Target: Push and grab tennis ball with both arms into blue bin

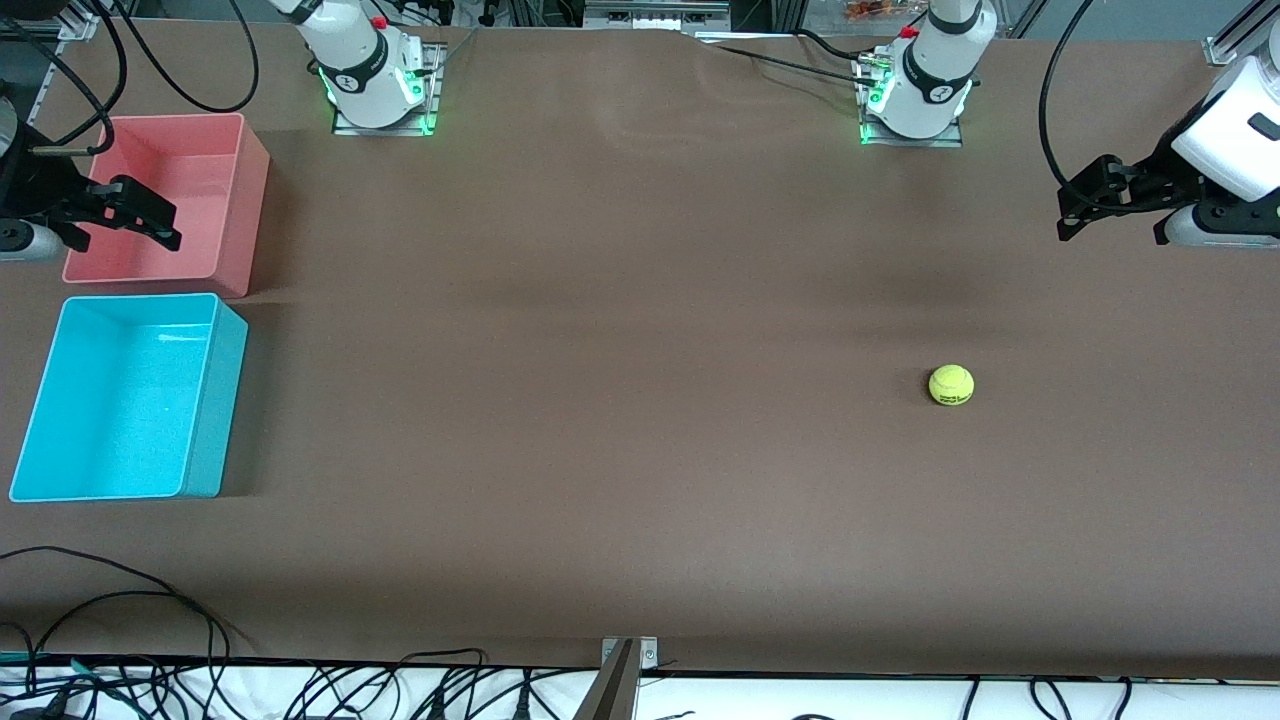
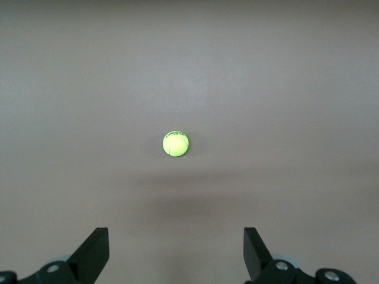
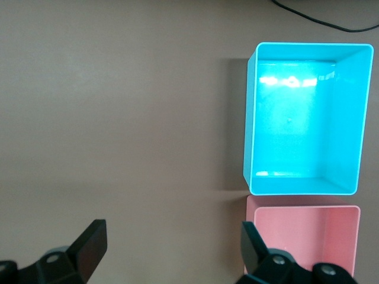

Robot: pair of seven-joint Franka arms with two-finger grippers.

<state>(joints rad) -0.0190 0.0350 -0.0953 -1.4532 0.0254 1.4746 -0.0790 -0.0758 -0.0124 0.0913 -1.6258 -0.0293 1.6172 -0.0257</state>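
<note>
The tennis ball (image 1: 951,385) is yellow-green and lies on the brown table toward the left arm's end. It also shows in the left wrist view (image 2: 175,144). The blue bin (image 1: 125,400) stands empty at the right arm's end and also shows in the right wrist view (image 3: 305,118). My left gripper (image 1: 1072,215) is open and empty, up in the air over the table at the left arm's end, apart from the ball; its wrist view (image 2: 176,239) shows its jaws wide apart. My right gripper (image 1: 160,222) is open and empty over the pink bin's edge (image 3: 172,234).
A pink-red bin (image 1: 170,205) stands empty beside the blue bin, farther from the front camera; it also shows in the right wrist view (image 3: 308,236). Black cables (image 1: 150,620) lie along the table's near edge by a metal bracket (image 1: 628,660).
</note>
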